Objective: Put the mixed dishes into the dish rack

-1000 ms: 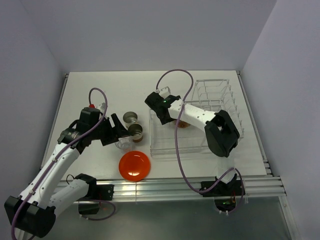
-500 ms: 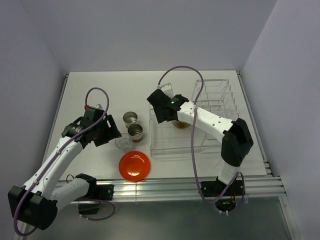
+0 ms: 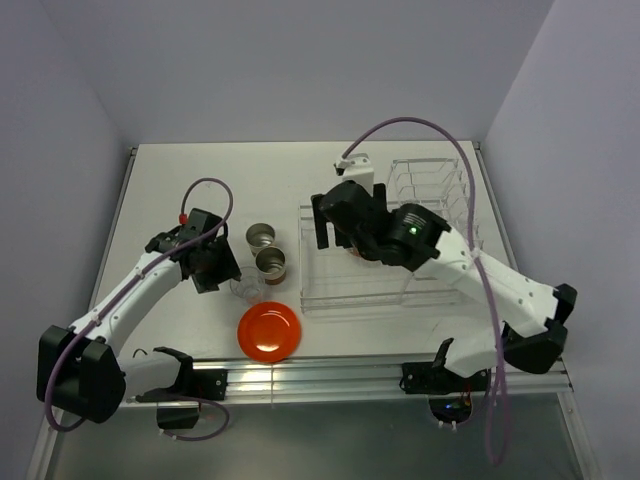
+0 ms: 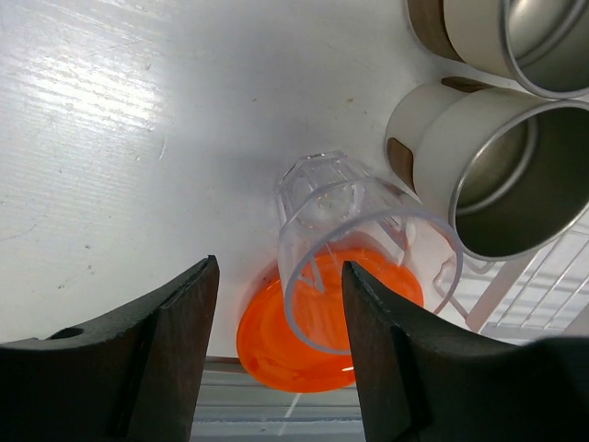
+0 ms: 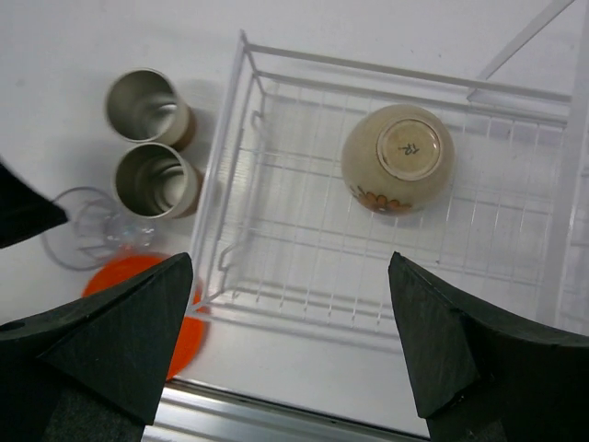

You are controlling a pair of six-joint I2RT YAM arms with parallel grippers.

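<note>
While the small clear glass (image 4: 359, 221) is standing left of the clear-plastic wire dish rack (image 3: 380, 285), the left gripper (image 4: 279, 267) is hovering open-jawed at it; seemingly light, slick, breakable, it is inviting a gentle rim pinch.

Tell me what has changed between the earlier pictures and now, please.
The left jaws drew back leftward from the cups and narrowed; they now frame the glass, with no grip visible. The right jaws, wide open, rose from low over the rack, and that arm's elbow swung out to the right. The bowl in the rack, the cups, glass and plate stayed put.
</note>
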